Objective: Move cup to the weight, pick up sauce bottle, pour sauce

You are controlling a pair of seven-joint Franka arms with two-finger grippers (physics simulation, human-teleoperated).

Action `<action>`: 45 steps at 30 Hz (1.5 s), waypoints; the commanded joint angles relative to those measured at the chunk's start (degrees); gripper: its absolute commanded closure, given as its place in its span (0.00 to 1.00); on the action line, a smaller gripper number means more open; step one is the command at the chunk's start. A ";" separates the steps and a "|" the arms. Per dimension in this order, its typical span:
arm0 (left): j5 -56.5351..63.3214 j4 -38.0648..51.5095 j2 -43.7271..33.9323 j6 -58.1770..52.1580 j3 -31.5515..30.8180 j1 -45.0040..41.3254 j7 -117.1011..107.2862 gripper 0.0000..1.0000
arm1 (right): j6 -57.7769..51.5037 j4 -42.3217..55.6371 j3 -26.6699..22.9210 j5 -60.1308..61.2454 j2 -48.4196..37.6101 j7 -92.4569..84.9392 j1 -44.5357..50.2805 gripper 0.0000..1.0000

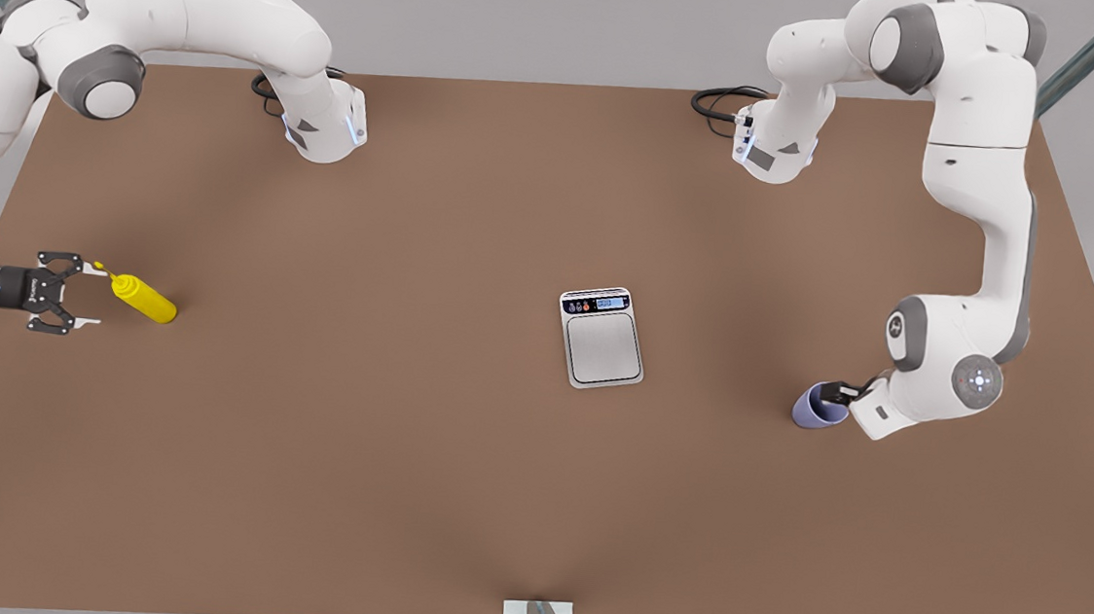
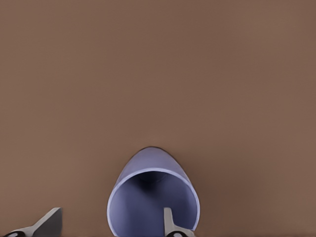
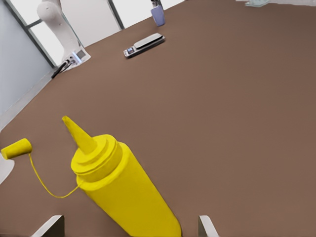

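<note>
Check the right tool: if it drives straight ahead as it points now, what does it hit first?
Most likely the sauce bottle. The right tool is open and points at it, with the bottle's body between the fingers in the right wrist view.

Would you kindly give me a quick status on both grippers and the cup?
Left gripper open, one finger inside the cup. Right gripper open around the sauce bottle. Cup not yet on the weight; the path looks clear.

Brown table (image 1: pixel 418 453) spans nearly the whole front view. Silver scale (image 1: pixel 602 338) lies flat just right of centre. Yellow sauce bottle (image 1: pixel 143 298) at far left, well apart from it. Purple cup (image 1: pixel 814 407) at lower right. Black cables (image 1: pixel 719 101) coiled at top edge.
</note>
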 commanded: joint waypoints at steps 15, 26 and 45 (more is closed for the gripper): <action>-2.57 0.01 1.55 0.98 0.03 -0.23 4.76 0.79 | -0.75 -2.42 0.08 0.31 2.01 -37.65 -0.12 0.00; -2.04 10.20 -3.64 -15.63 -10.51 -16.40 -40.66 0.79 | -0.67 -2.77 0.17 1.89 3.24 -37.56 0.67 0.00; -2.13 13.45 6.12 -5.26 -11.31 -26.78 -56.41 0.79 | -0.58 -6.90 0.34 3.65 3.33 -37.21 3.31 0.00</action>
